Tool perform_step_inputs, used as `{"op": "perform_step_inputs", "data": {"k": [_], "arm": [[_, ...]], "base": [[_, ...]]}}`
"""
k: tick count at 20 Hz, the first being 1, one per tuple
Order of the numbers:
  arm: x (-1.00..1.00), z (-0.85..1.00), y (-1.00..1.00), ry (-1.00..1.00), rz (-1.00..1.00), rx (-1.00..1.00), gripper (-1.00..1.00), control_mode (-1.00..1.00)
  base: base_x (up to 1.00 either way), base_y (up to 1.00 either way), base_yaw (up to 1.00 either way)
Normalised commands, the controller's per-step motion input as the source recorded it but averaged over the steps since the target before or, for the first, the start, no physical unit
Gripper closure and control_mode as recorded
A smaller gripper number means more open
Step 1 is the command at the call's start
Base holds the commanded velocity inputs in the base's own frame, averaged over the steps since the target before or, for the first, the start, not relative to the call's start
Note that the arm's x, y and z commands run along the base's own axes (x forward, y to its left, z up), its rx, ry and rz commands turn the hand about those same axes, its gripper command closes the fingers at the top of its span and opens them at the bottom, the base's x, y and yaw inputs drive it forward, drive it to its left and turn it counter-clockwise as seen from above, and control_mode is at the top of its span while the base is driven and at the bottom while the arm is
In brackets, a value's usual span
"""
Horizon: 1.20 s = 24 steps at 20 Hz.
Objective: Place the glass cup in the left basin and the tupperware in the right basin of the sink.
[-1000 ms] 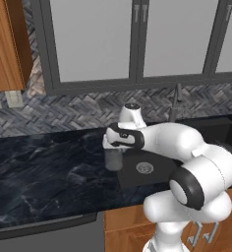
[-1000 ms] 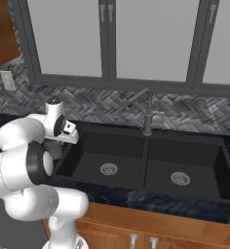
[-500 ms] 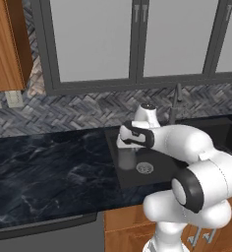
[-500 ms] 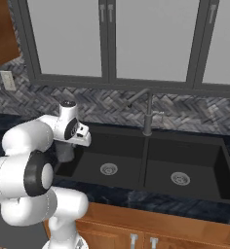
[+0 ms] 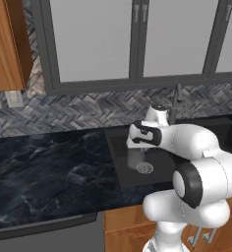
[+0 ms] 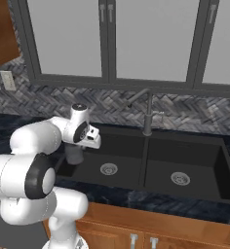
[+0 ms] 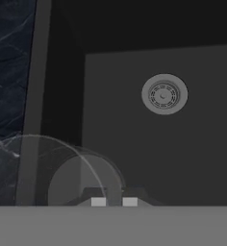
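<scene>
Glass cup [image 7: 62, 178] hangs at the lower left of my hand view, over the near-left corner of the left basin [image 7: 149, 139], whose silver drain [image 7: 164, 94] sits upper right of centre; I can't tell whether the cup touches the basin floor. In the left base view the cup [image 5: 134, 158] is a pale cylinder at centre, just under my claw [image 5: 136, 146], inside the sink [image 5: 119, 162]. In the right base view it [image 6: 75, 154] stands left of centre; the right basin [image 6: 185, 168] holds just its drain. My claw [image 7: 114, 201] is nearly closed, pinching the cup's rim. Dark marbled table [image 5: 44, 172] lies at lower left.
</scene>
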Motion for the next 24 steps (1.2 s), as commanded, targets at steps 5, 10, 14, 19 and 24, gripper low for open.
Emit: {"op": "perform_step_inputs", "data": {"k": [5,10,14,19,24], "arm": [[0.23,-0.16,-0.18,0.0,0.0,0.0,1.0,-1.0],[0.24,-0.26,-0.09,0.0,0.0,0.0,1.0,-1.0],[0.22,-0.21,-0.11,-0.01,0.0,0.0,1.0,-1.0],[0.17,-0.29,-0.12,0.0,0.0,0.0,1.0,-1.0],[0.16,-0.33,-0.05,0.0,0.0,0.0,1.0,-1.0]], "base": [[0.0,0.0,0.0],[0.0,0.0,0.0],[0.0,0.0,0.0],[0.0,0.0,0.0],[0.0,0.0,0.0]]}}
